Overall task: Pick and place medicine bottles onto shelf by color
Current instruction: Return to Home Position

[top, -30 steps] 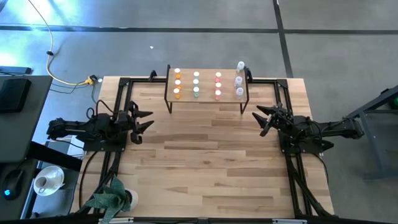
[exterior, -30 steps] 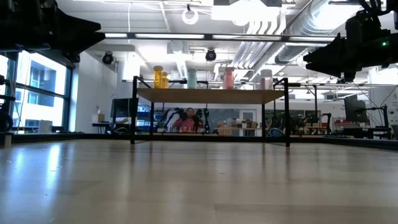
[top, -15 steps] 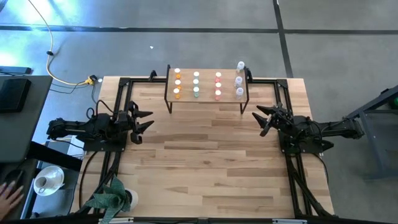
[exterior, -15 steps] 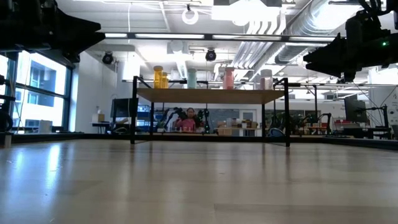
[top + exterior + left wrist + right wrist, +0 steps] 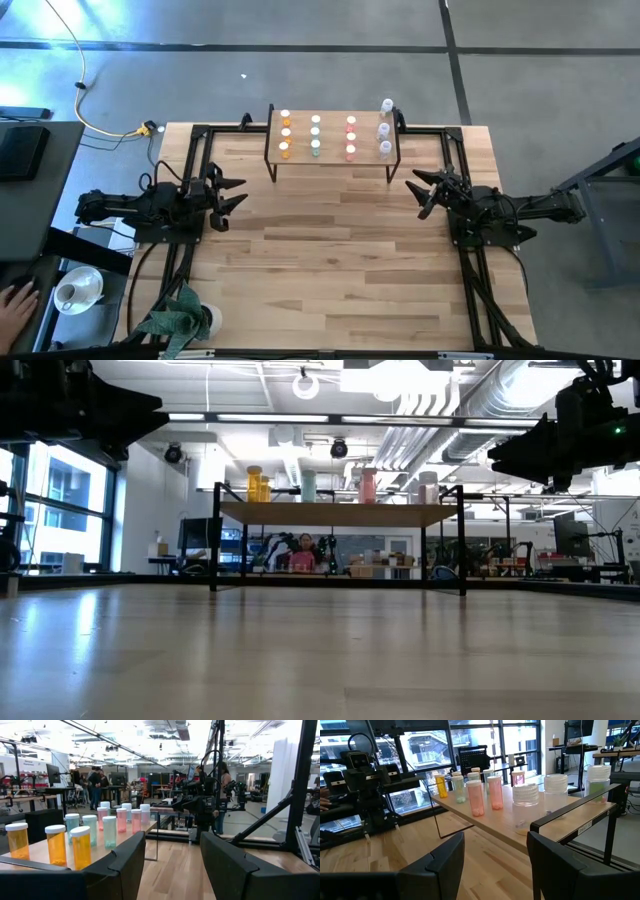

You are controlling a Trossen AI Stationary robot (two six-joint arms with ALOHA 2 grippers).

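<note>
The shelf [image 5: 300, 136] stands at the table's far edge on thin black legs. The medicine bottles stand on its top in columns by colour: orange [image 5: 285, 135], green [image 5: 316, 135], red [image 5: 351, 137], clear [image 5: 384, 130]. They also show in the low view [image 5: 309, 485] and both wrist views [image 5: 82, 848] [image 5: 475, 797]. My left gripper [image 5: 238, 192] hovers open at the table's left edge. My right gripper [image 5: 418, 195] hovers open at the right edge. Both sit well short of the shelf, with nothing between their fingers [image 5: 130, 862] [image 5: 442, 862].
Black frame rails [image 5: 195, 160] run along the table's left and right sides. A potted plant [image 5: 180, 315] sits at the near left corner. Off the table to the left are a cup [image 5: 75, 290] and a person's hand [image 5: 15, 300]. Bare wooden tabletop [image 5: 330, 250] lies between the arms.
Both arms have kept still and the bottles have not moved. A person's hand has come into view off the table's near left side, beside the cup.
</note>
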